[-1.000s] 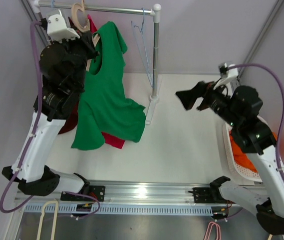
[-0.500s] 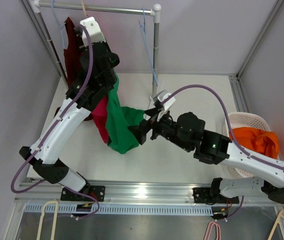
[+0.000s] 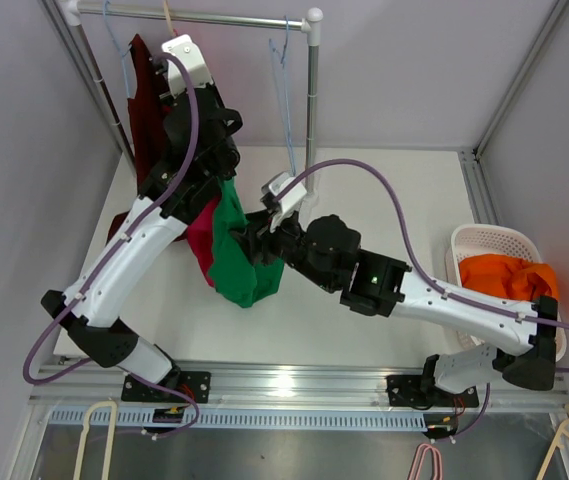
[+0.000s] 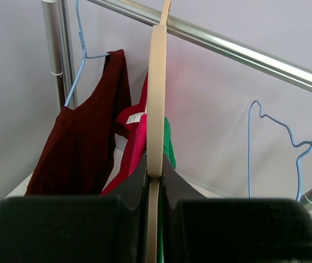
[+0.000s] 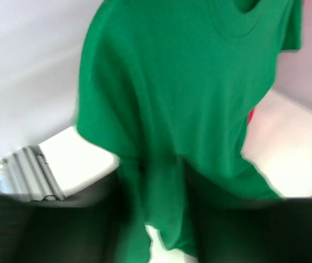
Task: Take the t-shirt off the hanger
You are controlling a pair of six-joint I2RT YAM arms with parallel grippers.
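Observation:
The green t-shirt [image 3: 239, 265] hangs bunched from a beige wooden hanger [image 4: 156, 98] below the rack rail. My left gripper [image 4: 154, 175] is shut on the hanger's lower bar, seen edge on; in the top view it [image 3: 216, 160] sits just above the shirt. My right gripper [image 3: 254, 245] reaches in from the right at the shirt's lower half. In the blurred right wrist view the green t-shirt [image 5: 188, 71] fills the frame, and a fold of it is between the closing jaws of my right gripper [image 5: 156, 213].
A pink-red garment [image 3: 201, 235] hangs beside the green one. A dark red top [image 4: 84, 148] hangs on a blue wire hanger at the rail's left. An empty blue hanger [image 3: 289, 90] hangs near the rack post [image 3: 311, 110]. A white basket [image 3: 484, 240] holds orange cloth at right.
My right arm has swung left across the table to the green shirt and its jaws are closing on the fabric. The left arm brought the hanger rightward; the shirt now hangs bunched.

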